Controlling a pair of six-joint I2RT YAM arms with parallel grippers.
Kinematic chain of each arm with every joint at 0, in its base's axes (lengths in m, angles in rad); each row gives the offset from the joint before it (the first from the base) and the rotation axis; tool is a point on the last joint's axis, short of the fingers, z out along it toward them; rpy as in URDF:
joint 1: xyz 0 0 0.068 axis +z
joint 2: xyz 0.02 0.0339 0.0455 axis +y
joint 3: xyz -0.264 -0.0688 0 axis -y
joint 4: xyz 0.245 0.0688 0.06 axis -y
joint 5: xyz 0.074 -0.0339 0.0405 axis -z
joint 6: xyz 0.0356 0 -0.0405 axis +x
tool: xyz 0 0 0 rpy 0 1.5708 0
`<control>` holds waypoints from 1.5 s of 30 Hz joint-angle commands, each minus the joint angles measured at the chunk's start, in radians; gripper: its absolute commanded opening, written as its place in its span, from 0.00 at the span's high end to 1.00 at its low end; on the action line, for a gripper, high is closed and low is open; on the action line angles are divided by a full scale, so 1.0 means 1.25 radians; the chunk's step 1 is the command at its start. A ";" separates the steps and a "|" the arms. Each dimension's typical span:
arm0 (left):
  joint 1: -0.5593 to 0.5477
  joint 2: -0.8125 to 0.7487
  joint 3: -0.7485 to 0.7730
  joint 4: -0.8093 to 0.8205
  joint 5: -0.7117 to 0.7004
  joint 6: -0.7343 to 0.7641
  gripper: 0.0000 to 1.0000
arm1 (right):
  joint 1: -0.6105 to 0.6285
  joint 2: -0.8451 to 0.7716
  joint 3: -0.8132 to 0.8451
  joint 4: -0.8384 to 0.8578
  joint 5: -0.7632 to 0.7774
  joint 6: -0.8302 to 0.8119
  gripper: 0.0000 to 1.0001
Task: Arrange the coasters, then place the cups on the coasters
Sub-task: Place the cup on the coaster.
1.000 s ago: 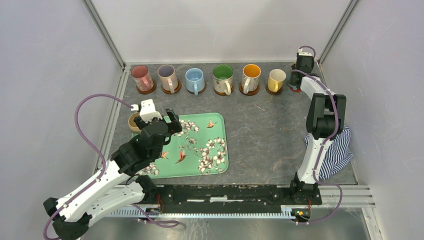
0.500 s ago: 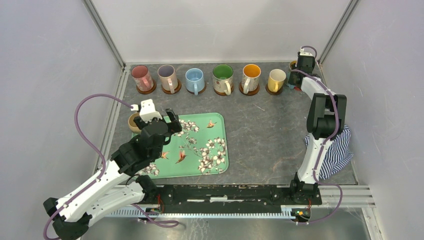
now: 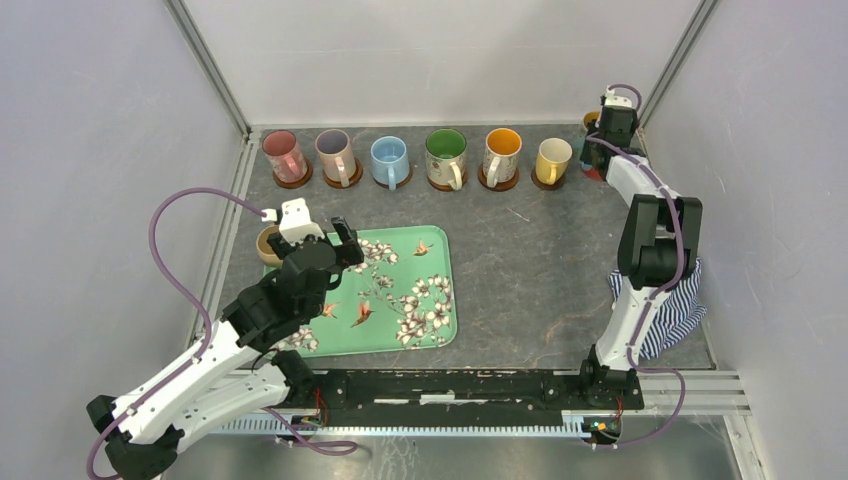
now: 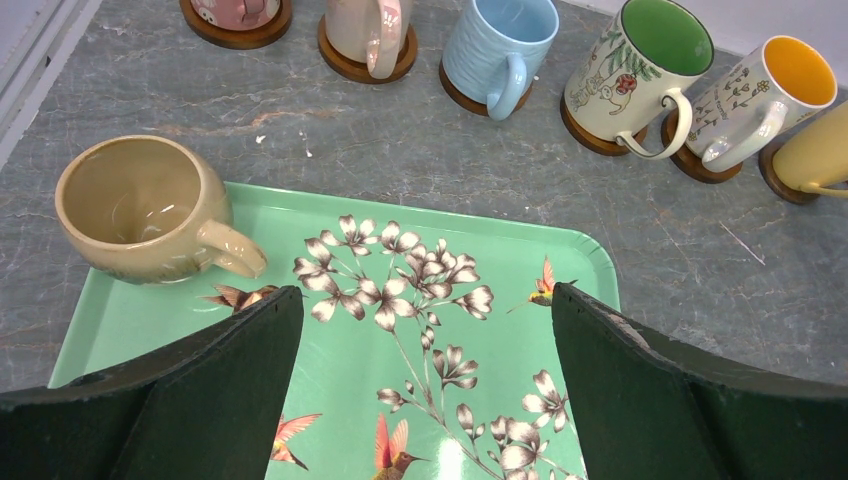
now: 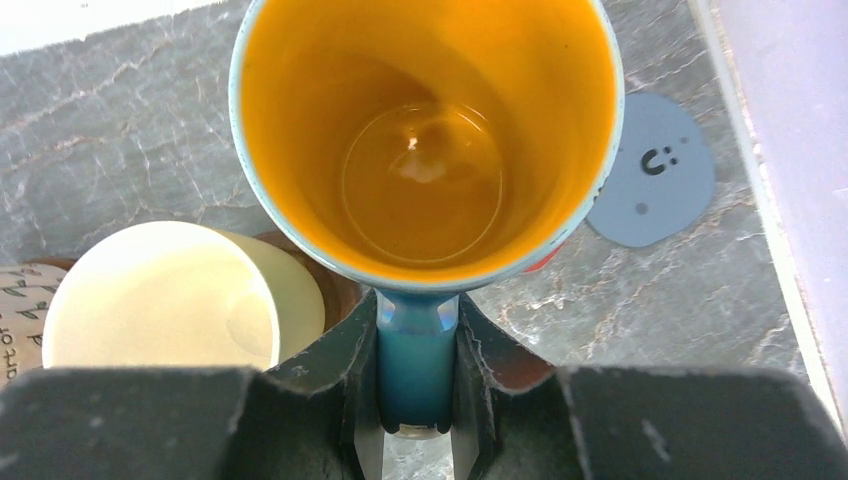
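Several cups stand in a row on brown wooden coasters (image 3: 293, 181) at the back: pink (image 3: 283, 152), lilac (image 3: 333, 152), light blue (image 3: 388, 158), green (image 3: 446, 152), orange (image 3: 502, 150) and yellow (image 3: 552, 157). A tan cup (image 4: 140, 210) sits on the back left corner of the green floral tray (image 4: 450, 300). My left gripper (image 4: 425, 330) hovers open over the tray, to the right of that cup. My right gripper (image 5: 417, 370) is shut on the handle of a blue cup with an orange inside (image 5: 430, 150), at the back right corner. A red coaster (image 5: 545, 262) peeks out beneath it.
A blue-grey coaster (image 5: 652, 170) lies on the table just right of the held cup, near the side wall. The yellow cup (image 5: 170, 300) stands close on its left. A striped cloth (image 3: 672, 300) lies at the right edge by the right arm's base.
My right gripper has risen a little with the blue cup in it. The left arm has not moved.
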 commanded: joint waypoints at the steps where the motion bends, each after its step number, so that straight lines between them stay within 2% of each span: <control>1: 0.003 -0.002 -0.005 0.027 -0.022 0.025 0.00 | -0.019 -0.086 0.008 0.149 0.048 -0.002 1.00; 11: 0.003 -0.004 -0.006 0.026 -0.022 0.024 0.00 | -0.043 -0.073 -0.077 0.201 0.058 0.012 1.00; 24: 0.003 -0.001 -0.006 0.025 -0.021 0.023 0.00 | -0.050 -0.080 -0.195 0.277 0.014 0.026 1.00; 30: 0.003 -0.002 -0.007 0.026 -0.022 0.024 0.00 | -0.044 -0.089 -0.197 0.271 -0.031 0.026 1.00; 38: 0.003 0.003 -0.006 0.027 -0.021 0.024 0.00 | -0.027 -0.107 -0.168 0.170 -0.011 0.057 1.00; 45: 0.002 0.005 -0.006 0.027 -0.019 0.023 0.00 | -0.026 -0.127 -0.150 0.162 0.022 0.043 1.00</control>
